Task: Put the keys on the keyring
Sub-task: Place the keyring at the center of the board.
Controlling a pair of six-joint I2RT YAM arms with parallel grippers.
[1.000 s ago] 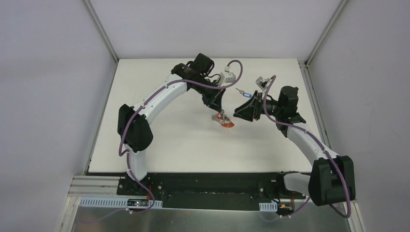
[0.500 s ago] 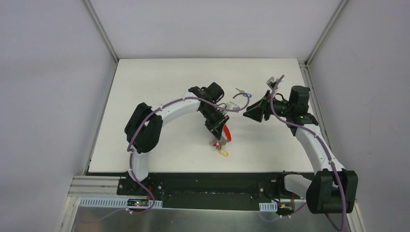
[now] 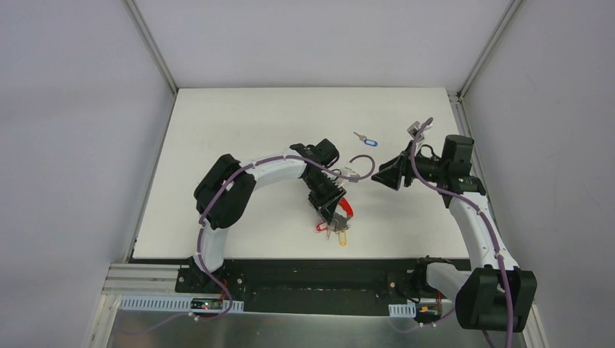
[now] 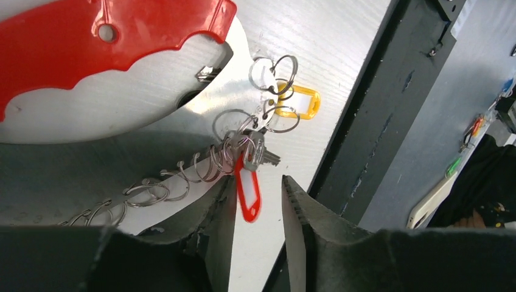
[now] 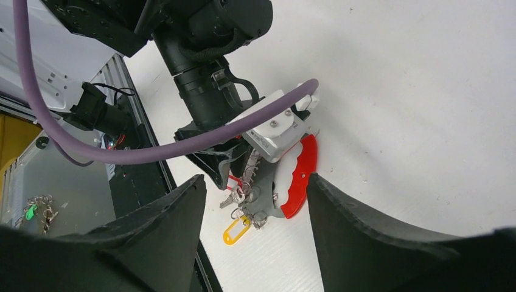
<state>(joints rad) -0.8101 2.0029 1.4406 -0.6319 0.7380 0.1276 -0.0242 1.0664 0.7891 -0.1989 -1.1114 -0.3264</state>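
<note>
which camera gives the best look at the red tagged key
The left wrist view: the red-tagged key is large and sharp, lying at the end of the clip row on the keyring. The top external view shows only a red speck; the right wrist view shows it small and partly hidden.

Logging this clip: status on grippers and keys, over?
Left gripper open, straddling red-tag key beside keyring clips. Right gripper open, empty. Blue-tag key loose on table, far side. Nothing blocking it.

The keyring [image 3: 347, 207], half hidden
From above, the left hand [image 3: 328, 210] covers its grey half; that hand's wrist view crops the red half; the blue-tagged key [image 3: 365, 139] beyond the keyring shows no detail.
</note>
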